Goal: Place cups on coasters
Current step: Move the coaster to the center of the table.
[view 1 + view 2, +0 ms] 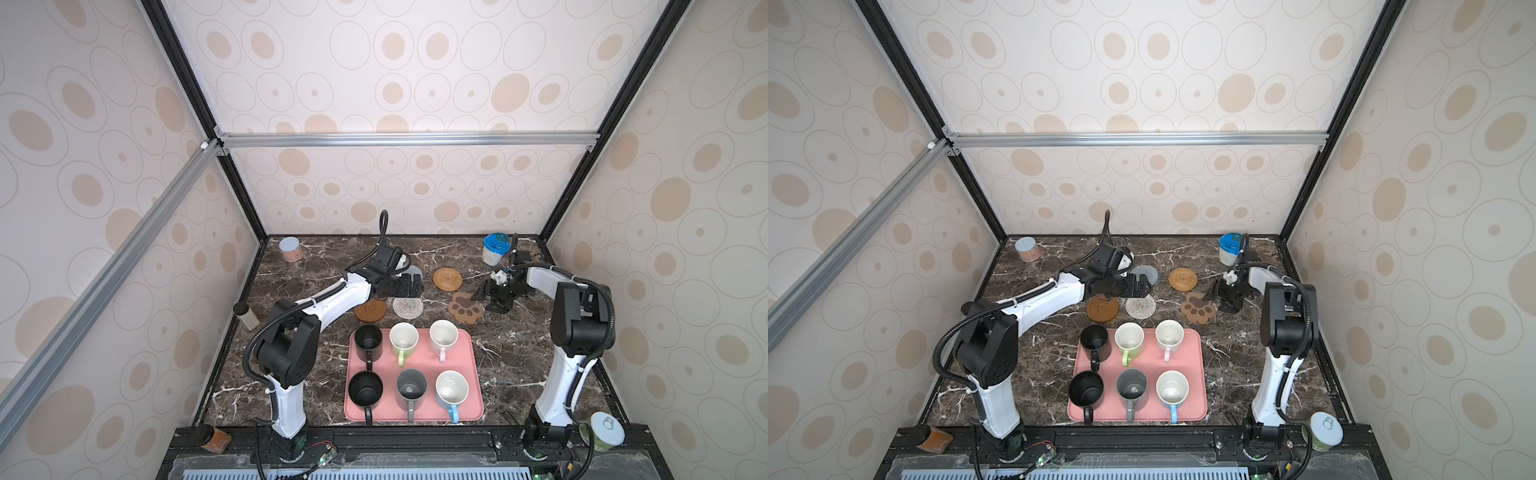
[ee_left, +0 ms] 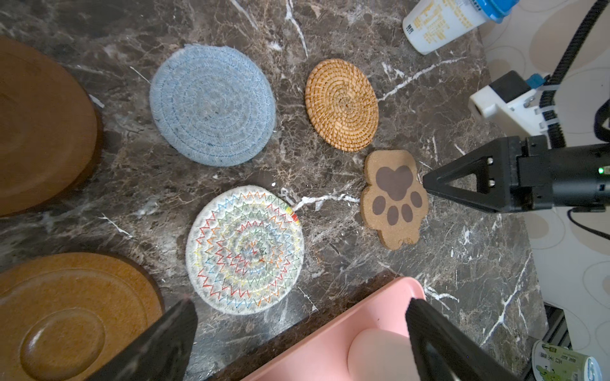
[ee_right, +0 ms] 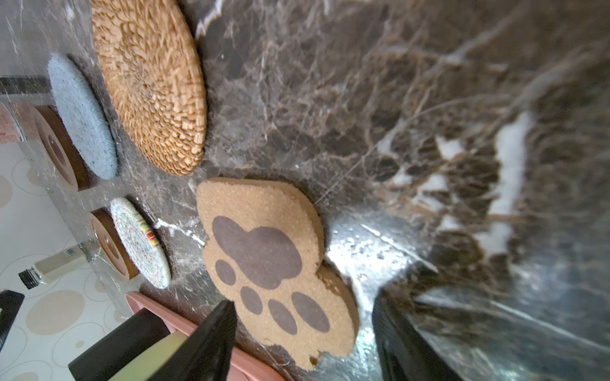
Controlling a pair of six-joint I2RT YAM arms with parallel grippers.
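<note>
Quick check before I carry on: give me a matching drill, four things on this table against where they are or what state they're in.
Things:
1. paw coaster
2. light blue mug
3. blue-grey coaster
4. left gripper

Descriptions:
a. wide open, empty
b. near row of the pink tray, on the robot's right
c. far row, left of the rattan coaster
d. at the right gripper

Pairs: 1-d, 2-b, 3-c, 4-a

In both top views the left arm [image 1: 340, 293] covers part of the blue-grey round [image 1: 417, 272] (a brown disc [image 2: 39, 125] runs off the left wrist view).
</note>
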